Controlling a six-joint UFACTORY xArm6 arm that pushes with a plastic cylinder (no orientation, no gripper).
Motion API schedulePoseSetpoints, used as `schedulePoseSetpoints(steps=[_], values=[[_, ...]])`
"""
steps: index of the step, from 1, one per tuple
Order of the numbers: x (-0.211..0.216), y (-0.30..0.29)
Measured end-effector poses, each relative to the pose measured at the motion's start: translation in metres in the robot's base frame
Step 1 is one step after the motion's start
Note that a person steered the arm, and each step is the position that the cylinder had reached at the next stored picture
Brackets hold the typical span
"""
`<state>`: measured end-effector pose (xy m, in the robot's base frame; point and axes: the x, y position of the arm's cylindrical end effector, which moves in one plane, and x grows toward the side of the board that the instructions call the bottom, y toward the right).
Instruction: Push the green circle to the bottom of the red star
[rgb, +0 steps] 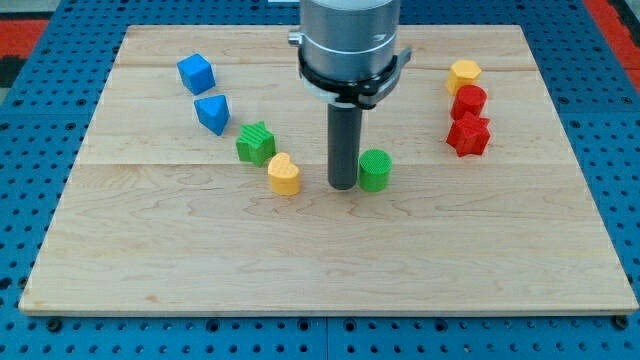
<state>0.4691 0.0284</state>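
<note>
Your tip (343, 186) sits touching the green circle (375, 171) on its left side in the view, with the red star (468, 135) farther right and slightly higher; there is no hand to open or close.

The arm comes down from the top centre of the frame as a wide grey cylinder ringed by a black clamp. Below it a straight dark rod stands upright, and my tip (343, 186) sits on the table just right of the frame's centre.
</note>
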Motion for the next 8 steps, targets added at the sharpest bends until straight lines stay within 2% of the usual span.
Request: schedulePoseSetpoints(steps=[1, 2, 3, 4, 8], values=[[0.0, 0.045], [-0.001, 0.049], [-0.02, 0.027], [-0.026, 0.055], [-0.014, 0.11]])
